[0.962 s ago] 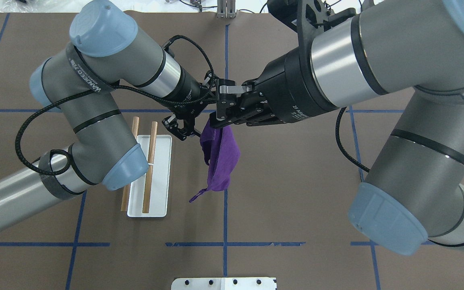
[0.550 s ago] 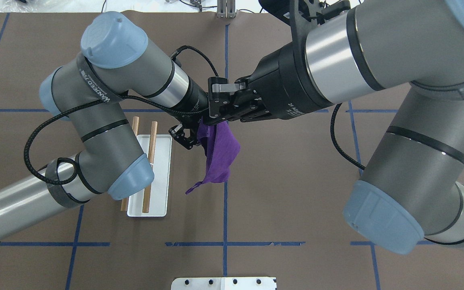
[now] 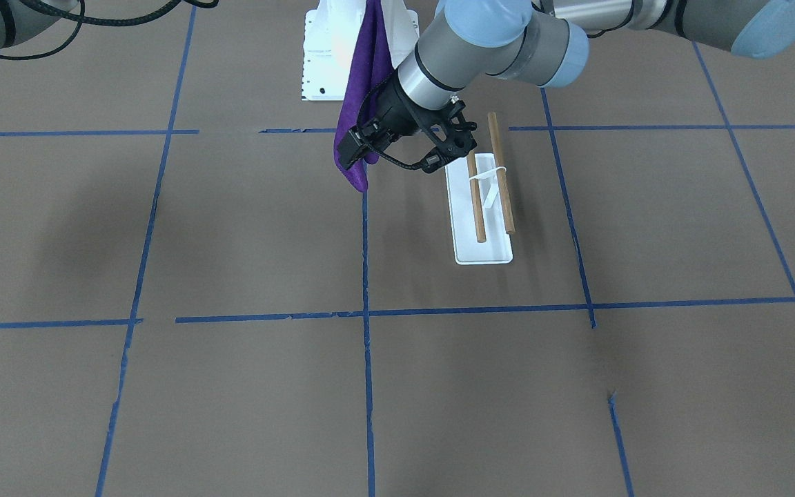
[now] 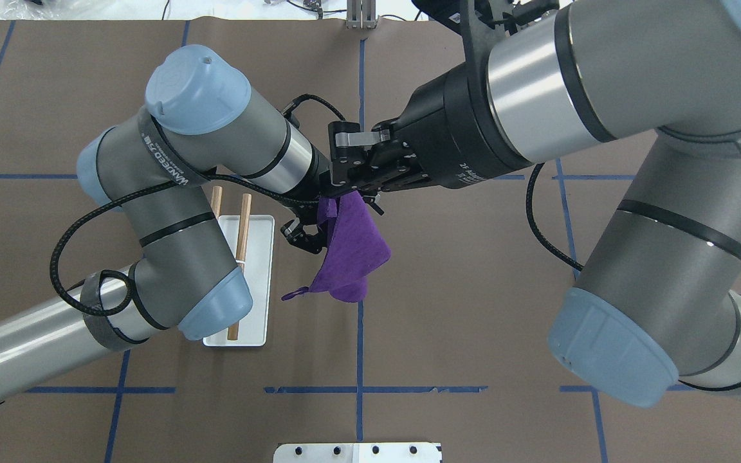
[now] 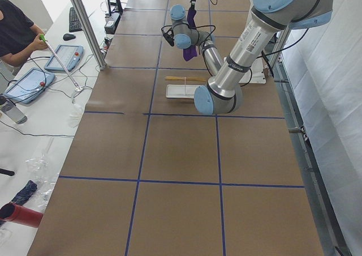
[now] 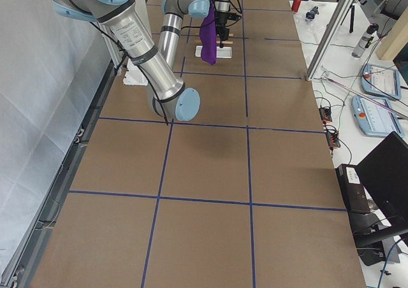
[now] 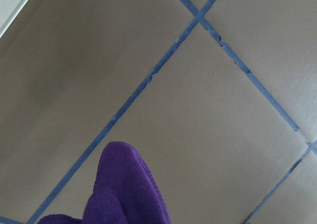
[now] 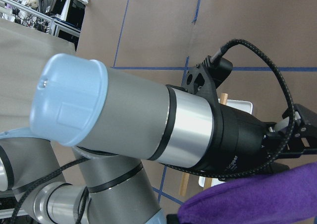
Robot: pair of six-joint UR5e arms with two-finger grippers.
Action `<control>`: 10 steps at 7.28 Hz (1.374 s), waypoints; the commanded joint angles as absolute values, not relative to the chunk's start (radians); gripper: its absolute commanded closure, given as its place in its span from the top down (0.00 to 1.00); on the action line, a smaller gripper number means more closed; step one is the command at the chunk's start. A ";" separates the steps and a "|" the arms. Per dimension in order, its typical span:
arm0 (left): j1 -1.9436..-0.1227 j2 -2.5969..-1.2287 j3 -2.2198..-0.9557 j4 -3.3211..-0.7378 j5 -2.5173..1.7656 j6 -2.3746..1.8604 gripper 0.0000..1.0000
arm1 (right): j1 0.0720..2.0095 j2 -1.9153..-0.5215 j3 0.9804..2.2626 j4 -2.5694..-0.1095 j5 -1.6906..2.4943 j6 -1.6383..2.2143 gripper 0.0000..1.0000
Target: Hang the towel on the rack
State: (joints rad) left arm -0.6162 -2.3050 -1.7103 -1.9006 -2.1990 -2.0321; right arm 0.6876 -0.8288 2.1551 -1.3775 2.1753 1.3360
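Observation:
A purple towel point(image 4: 352, 251) hangs from my right gripper point(image 4: 345, 190), which is shut on its top edge, high above the table's middle. The towel also shows in the front view point(image 3: 363, 83) and the right wrist view point(image 8: 257, 199). My left gripper point(image 4: 308, 236) is beside the towel's left edge, its fingers spread and touching the cloth point(image 3: 355, 150). The left wrist view shows only a fold of towel point(image 7: 124, 194) at the bottom. The rack point(image 4: 256, 283) stands left of the towel: a white base with two wooden dowels point(image 3: 477, 200), partly hidden under my left arm.
The brown table is marked with blue tape lines point(image 4: 359, 360). The white bolted robot pedestal point(image 4: 357, 452) is at the near edge. An operator point(image 5: 14, 29) sits past the table's far side with tablets.
My left gripper has moved right and nearer, up against the towel's left edge. My right gripper shifted slightly left. The towel's lower end has swung up and leftward.

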 commanded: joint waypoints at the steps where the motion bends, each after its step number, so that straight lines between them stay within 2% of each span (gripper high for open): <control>1: -0.600 -2.303 -1.712 -1.901 -2.191 -2.031 0.74 | 0.690 -0.825 2.155 -1.378 2.174 1.335 0.00; 3: -0.600 -2.266 -1.733 -1.898 -2.191 -2.031 0.77 | 0.706 -0.827 2.157 -1.378 2.177 1.335 0.00; 4: -0.600 -2.246 -1.755 -1.884 -2.191 -2.029 0.83 | 0.713 -0.827 2.155 -1.378 2.175 1.335 0.00; 7: -0.600 -2.244 -1.759 -1.864 -2.191 -2.031 0.84 | 0.719 -0.825 2.155 -1.378 2.172 1.336 0.00; 8: -0.601 -2.246 -1.761 -1.862 -2.192 -2.031 0.83 | 0.719 -0.825 2.155 -1.378 2.168 1.336 0.00; 10: -0.601 -2.247 -1.761 -1.862 -2.192 -2.031 0.68 | 0.719 -0.825 2.155 -1.378 2.166 1.338 0.00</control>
State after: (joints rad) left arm -0.6004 -2.2459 -1.7606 -1.8629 -2.1912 -2.0310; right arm 0.7192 -0.8254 2.1553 -1.3775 2.1671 1.3370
